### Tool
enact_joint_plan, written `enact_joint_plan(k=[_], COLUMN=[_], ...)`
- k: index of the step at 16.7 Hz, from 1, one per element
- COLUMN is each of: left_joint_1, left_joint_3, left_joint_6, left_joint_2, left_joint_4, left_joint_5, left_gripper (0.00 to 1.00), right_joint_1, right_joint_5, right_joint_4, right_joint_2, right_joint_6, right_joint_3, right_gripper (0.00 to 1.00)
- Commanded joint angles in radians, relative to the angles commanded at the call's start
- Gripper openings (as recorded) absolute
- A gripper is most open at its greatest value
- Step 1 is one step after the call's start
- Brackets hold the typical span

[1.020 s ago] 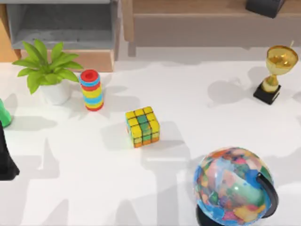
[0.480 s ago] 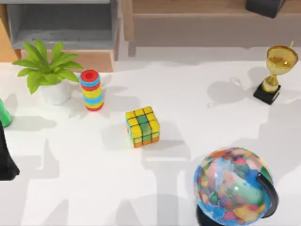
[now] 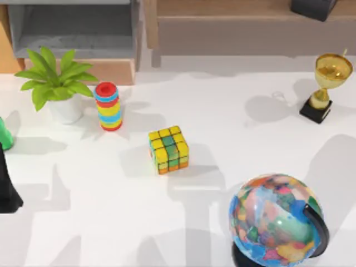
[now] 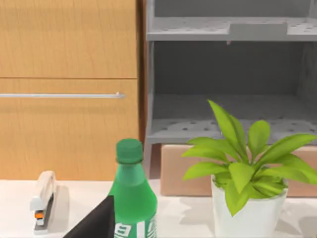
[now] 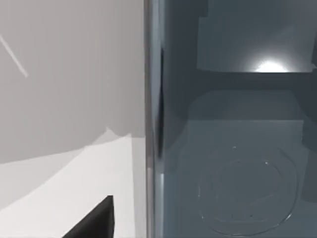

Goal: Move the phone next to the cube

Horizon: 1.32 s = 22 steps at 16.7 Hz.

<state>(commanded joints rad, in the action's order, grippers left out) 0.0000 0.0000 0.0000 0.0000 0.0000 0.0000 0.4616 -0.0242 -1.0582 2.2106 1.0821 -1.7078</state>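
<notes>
— On the near right of the table, what stands closest?

— A globe [image 3: 276, 220] on a dark stand. Farther in, near the middle of the white table [image 3: 111, 211], sits the cube [image 3: 168, 148], its yellow and green squares upward.

— And the phone?

— The right wrist view has a glossy dark slab with a thin silvery edge close before it, the phone [image 5: 233, 139], over pale table. Whether the right gripper's fingers hold it, I cannot tell.

— Beyond the cube?

— A striped ring stack [image 3: 108, 105], a potted plant [image 3: 58, 83] and a gold trophy [image 3: 325, 83] far right. By the left edge rests the left arm [image 3: 6, 183]; its view shows a green bottle [image 4: 131, 198] and a stapler [image 4: 42, 201].
</notes>
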Motion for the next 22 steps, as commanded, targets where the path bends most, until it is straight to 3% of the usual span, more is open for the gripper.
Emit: enact_joint_plan(k=[14, 22], left_joint_1=[0.000, 0.000], left_joint_3=[0.000, 0.000], left_joint_6=[0.000, 0.000], left_joint_2=[0.000, 0.000], left_joint_4=[0.000, 0.000], left_joint_5=[0.000, 0.000], left_gripper=[1.00, 1.00], right_joint_1=[-0.003, -0.003], right_joint_5=[0.001, 0.001], right_joint_4=[0.131, 0.131], right_joint_2=[0.053, 0.053], right_joint_6=[-0.004, -0.004], right_joint_3=[0.077, 0.077], right_gripper=[1.00, 0.40])
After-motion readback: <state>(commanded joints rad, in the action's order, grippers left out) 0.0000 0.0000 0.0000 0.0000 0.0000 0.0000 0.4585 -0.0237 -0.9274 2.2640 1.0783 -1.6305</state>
